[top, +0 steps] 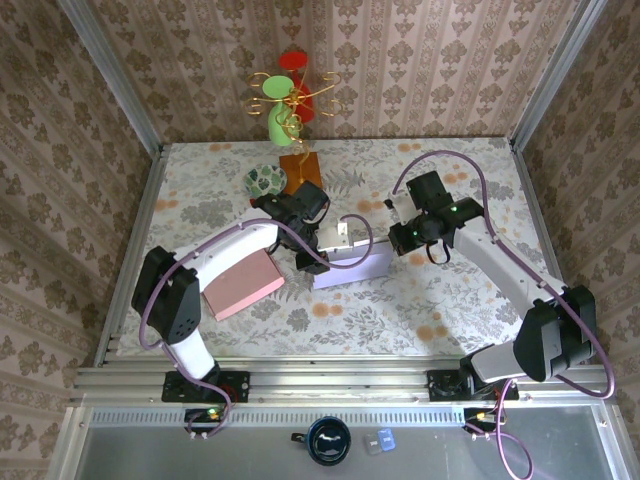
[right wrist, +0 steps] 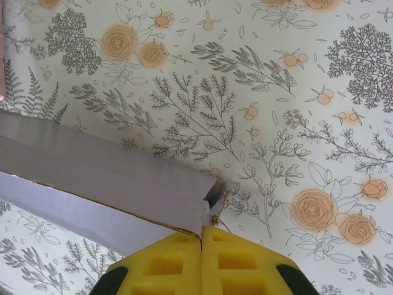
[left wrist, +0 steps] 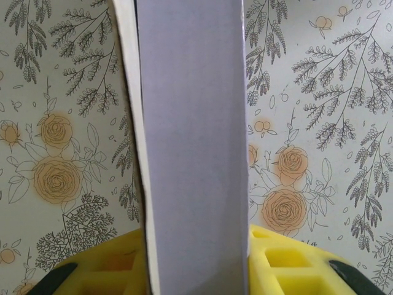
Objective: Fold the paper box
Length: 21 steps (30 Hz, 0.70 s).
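Observation:
The lavender paper box (top: 350, 268) is held mid-table above the floral cloth. My left gripper (top: 312, 255) is shut on its left end. In the left wrist view the box's panel (left wrist: 190, 153) stands upright between the yellow pads (left wrist: 288, 258), with a white cardboard edge down its left side. My right gripper (top: 400, 240) is at the box's right end. In the right wrist view its yellow fingers (right wrist: 159, 264) meet at the seam of the right gripper (right wrist: 201, 236), pinching a small end flap (right wrist: 218, 203) at the corner of the box (right wrist: 104, 172).
A pink box (top: 243, 283) lies left of the paper box beside the left arm. Behind it stand a round patterned dish (top: 265, 180) and a brown block (top: 300, 165) holding a green vase with wire ornaments. Patterned walls close in the table's sides.

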{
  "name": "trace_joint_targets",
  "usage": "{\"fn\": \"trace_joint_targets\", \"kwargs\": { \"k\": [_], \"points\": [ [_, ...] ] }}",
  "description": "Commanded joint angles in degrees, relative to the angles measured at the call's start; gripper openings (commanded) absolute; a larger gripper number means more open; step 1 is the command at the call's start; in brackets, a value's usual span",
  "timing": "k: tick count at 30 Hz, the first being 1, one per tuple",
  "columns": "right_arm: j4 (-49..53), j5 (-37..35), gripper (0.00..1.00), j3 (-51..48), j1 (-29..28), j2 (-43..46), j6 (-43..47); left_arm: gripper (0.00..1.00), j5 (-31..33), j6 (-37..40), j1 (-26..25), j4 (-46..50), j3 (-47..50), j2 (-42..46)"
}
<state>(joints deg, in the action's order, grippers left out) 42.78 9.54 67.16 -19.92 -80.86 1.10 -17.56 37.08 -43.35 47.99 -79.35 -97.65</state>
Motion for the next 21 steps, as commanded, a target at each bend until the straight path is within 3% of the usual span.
{"fn": "trace_joint_targets", "kwargs": {
  "k": [1, 21],
  "points": [
    [3.0, -1.6, 0.0, 1.8, -0.4, -0.4, -4.3, 0.24, -0.6, -1.3, 0.2, 0.5, -1.4, -0.2],
    [6.4, -2.0, 0.0, 3.2, -1.5, -0.1, -15.1, 0.19, 2.2, -4.2, -0.1, 1.5, -3.1, -1.8]
  ]
}}
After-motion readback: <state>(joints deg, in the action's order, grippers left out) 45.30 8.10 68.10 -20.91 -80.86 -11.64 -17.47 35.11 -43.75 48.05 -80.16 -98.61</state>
